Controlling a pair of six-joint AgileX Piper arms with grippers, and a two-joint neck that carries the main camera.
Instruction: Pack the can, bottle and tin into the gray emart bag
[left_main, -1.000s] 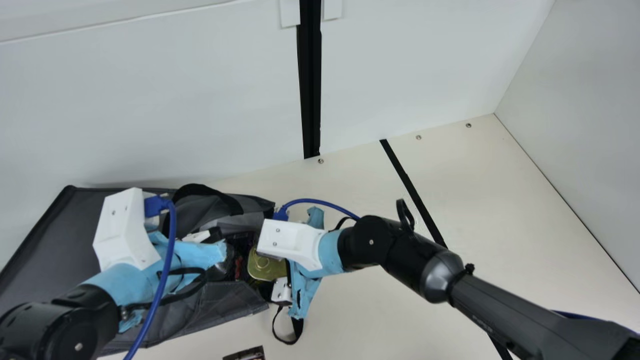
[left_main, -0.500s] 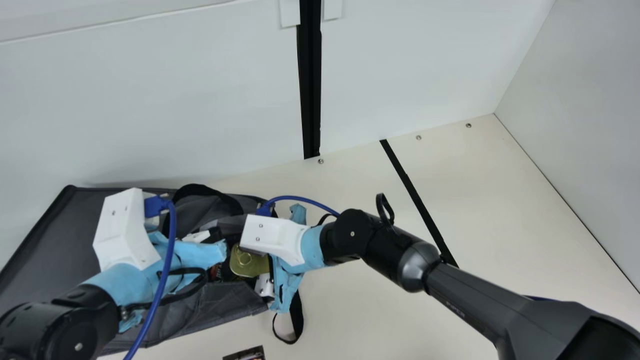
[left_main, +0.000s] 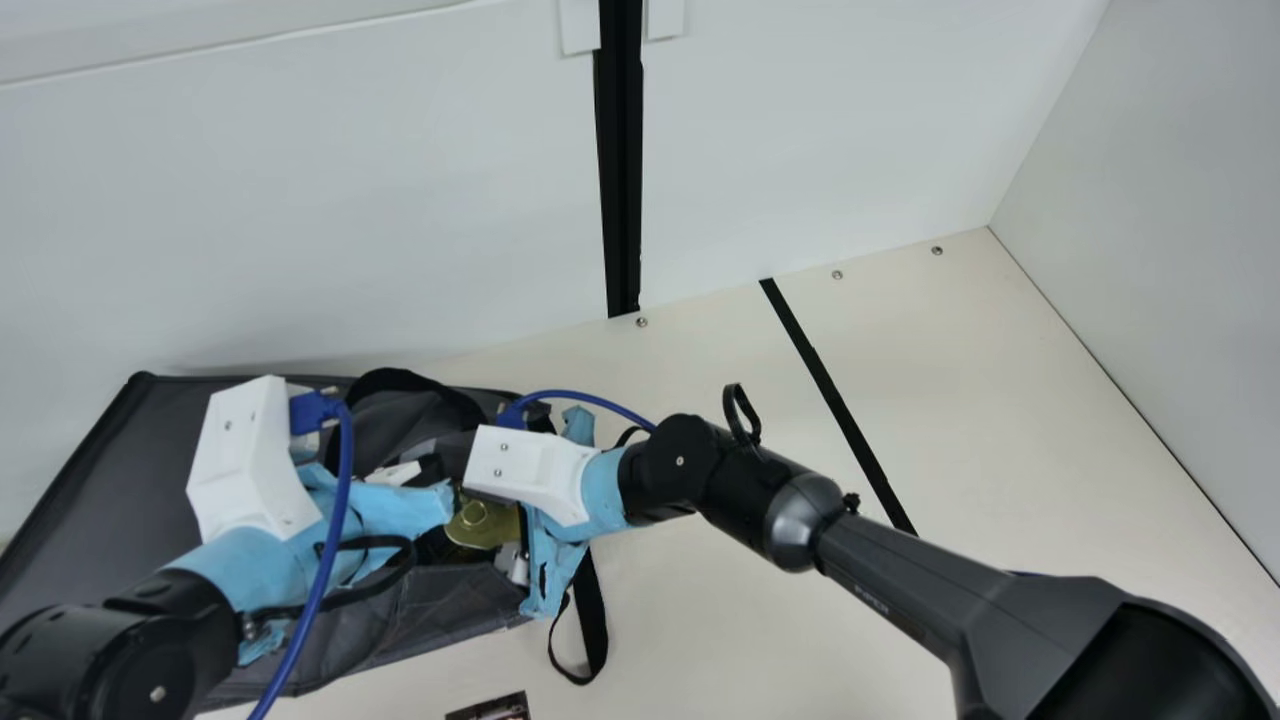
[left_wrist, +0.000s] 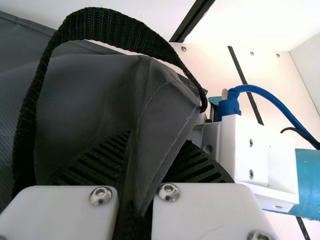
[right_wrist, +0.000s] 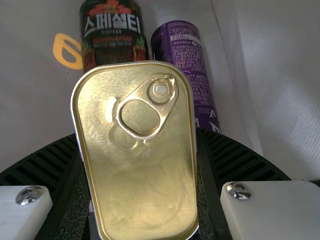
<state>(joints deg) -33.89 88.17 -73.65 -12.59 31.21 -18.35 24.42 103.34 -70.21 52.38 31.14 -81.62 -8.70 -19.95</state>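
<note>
Now, at the main view's lower left, the right end effector (right_wrist: 136, 137) pinches the tin (right_wrist: 150, 195), seemingly within the gray bag (left_wrist: 85, 95); careless release could wedge it against bottle (right_wrist: 112, 35) or can (right_wrist: 184, 62). Should the left end effector (left_wrist: 152, 145), pinching the cloth, slip, the opening might sag.

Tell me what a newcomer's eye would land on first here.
First, probably, the shiny gold rectangular tin with a pull ring, held in the right claw at the mouth of the gray fabric bag. Beyond it, inside the bag, lie a slim purple cylindrical can and a dark bottle with a red-patterned label. Then the left claw, pinching a fold of the bag beside a black woven strap.
</note>
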